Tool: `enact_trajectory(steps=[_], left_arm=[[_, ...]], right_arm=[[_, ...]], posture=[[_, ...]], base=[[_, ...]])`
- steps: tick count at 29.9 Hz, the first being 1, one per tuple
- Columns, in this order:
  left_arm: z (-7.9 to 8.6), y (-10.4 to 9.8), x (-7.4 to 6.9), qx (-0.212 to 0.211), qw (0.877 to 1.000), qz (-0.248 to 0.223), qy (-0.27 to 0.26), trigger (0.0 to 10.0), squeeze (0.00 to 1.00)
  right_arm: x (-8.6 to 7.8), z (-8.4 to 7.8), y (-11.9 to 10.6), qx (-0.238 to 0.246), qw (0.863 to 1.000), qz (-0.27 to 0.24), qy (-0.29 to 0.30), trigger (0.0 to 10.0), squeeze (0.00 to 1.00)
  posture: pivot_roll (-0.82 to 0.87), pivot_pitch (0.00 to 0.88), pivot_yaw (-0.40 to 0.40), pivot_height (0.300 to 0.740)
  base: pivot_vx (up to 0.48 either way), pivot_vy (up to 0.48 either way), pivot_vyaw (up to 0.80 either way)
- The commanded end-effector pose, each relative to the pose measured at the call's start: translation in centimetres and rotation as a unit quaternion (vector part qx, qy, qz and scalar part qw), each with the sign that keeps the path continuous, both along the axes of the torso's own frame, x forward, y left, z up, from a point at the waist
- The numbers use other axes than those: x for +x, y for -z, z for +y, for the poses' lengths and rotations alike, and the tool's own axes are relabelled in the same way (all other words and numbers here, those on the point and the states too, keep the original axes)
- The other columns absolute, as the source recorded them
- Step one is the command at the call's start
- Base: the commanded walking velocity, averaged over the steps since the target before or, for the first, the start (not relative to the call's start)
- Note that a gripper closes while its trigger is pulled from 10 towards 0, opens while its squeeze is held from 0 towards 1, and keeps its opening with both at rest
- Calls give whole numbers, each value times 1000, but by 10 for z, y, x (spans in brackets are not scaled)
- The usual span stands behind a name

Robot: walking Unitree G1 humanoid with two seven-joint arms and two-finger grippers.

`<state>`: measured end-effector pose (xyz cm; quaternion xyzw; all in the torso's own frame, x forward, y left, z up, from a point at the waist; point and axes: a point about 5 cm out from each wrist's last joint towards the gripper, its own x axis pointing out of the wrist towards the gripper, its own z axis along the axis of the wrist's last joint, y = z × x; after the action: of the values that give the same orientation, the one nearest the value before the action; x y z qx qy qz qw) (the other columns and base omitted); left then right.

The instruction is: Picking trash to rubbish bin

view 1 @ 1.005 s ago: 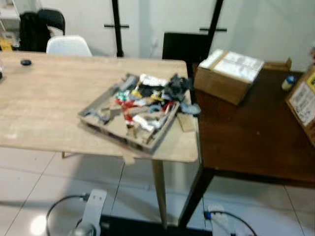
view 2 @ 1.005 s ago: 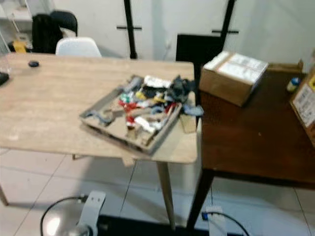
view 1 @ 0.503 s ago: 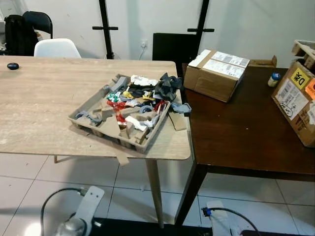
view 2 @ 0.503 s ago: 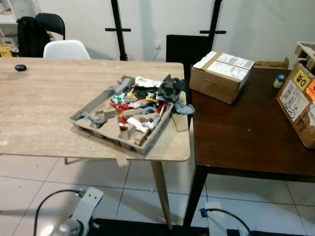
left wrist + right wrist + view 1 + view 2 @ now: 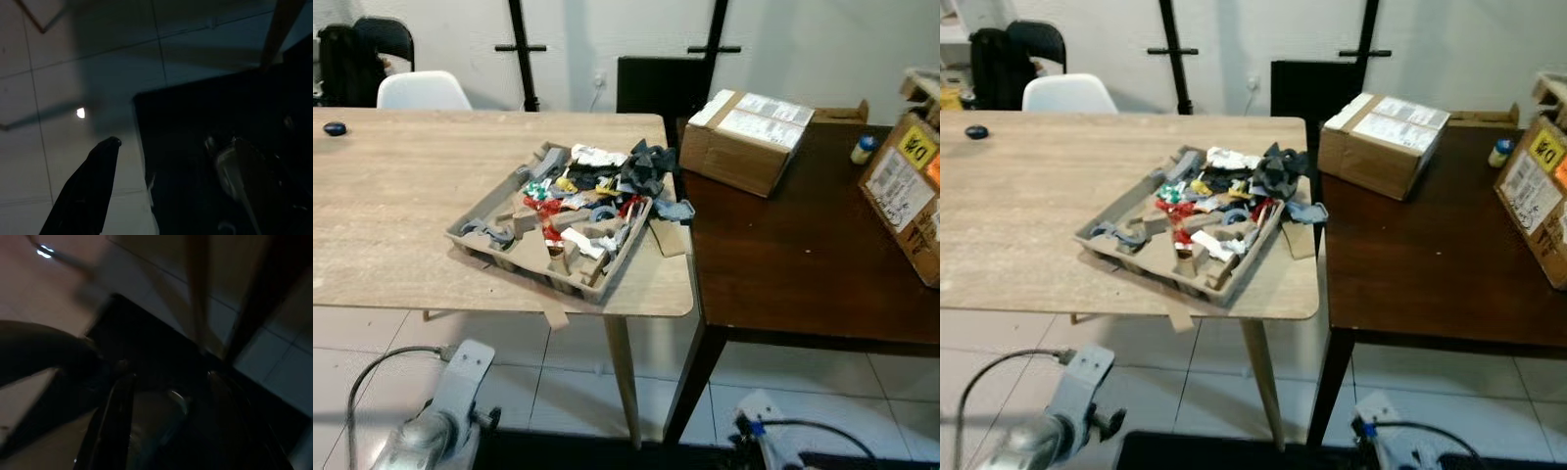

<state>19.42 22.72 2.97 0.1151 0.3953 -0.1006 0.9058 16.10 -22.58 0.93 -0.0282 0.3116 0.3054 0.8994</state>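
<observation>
Left eye view puts my left arm [image 5: 435, 426] low before the pale table [image 5: 382, 206], its claw's state untellable. On that table's near right corner sits the tray [image 5: 480, 211] heaped with trash [image 5: 592, 191]; beyond, a cardboard box [image 5: 744, 137].

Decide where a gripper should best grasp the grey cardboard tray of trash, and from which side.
Probably the grey cardboard tray by its near wall, from the robot's side: that corner juts towards the light wooden table edge, with rim exposed and trash heaped further back.
</observation>
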Motion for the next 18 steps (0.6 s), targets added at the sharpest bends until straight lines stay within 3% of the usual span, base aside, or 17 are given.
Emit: enact_trajectory(steps=[1, 3, 7, 11, 18], left_arm=[[4, -9, -3, 9, 1000, 3, 1, 10000, 0], [0, -22, -9, 5, 1000, -2, 6, 10000, 0], [-4, -32, -10, -2, 1000, -9, 15, 10000, 0], [-12, -57, 9, -16, 997, -61, 43, 10000, 0], [-9, -84, 20, -6, 995, -87, 47, 10000, 0]], right_arm=[[1, 5, -13, 27, 999, -9, -17, 10000, 0], [-7, 6, -39, 51, 997, -18, -61, 10000, 0], [-12, 9, -58, 82, 992, -18, -92, 10000, 0], [-12, 25, -121, 189, 962, -39, -193, 10000, 0], [0, 34, -167, 261, 937, -95, -214, 10000, 0]], posture=[[75, 66, 24, 740], [73, 65, 25, 740], [74, 65, 24, 740], [76, 62, 23, 740], [81, 55, 17, 740]], base=[[0, 0, 0], [0, 0, 0], [0, 0, 0], [0, 0, 0], [0, 0, 0]])
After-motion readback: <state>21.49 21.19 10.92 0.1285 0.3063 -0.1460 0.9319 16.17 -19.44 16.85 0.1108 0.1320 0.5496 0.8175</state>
